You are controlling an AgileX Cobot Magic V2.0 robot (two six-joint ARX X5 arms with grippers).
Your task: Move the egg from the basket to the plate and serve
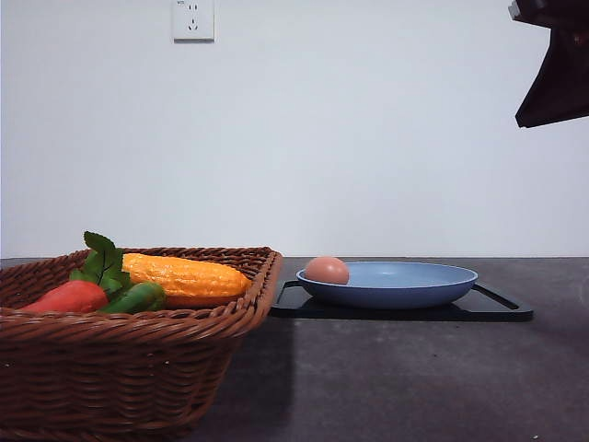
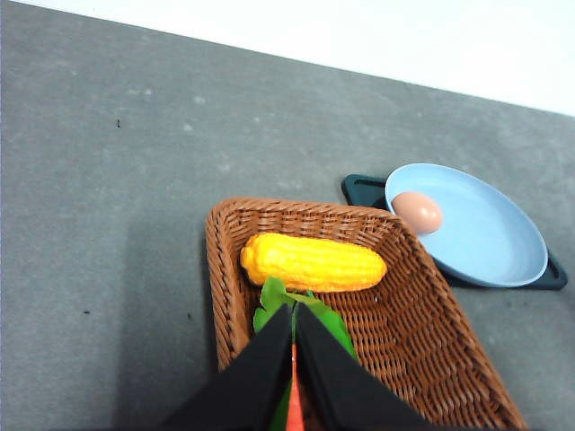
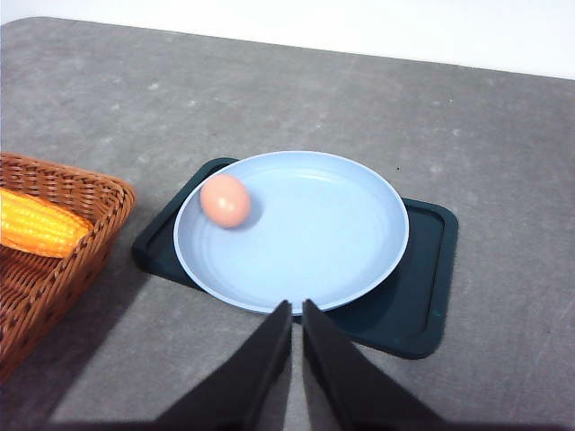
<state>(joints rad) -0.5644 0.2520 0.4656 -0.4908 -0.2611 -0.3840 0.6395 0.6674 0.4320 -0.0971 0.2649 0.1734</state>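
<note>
A dark grey, matte desk [image 1: 414, 378] with faint pale speckles is seen, bounded at its far edge by a white wall. Two things are set directly on it. A dark-brown woven basket [image 1: 120, 368] is placed at the left, near the front. A flat black tray [image 1: 497, 311] is laid to the right of the basket, further back and just beside the basket's far corner. A soft shadow is cast on the desk beside the basket.
</note>
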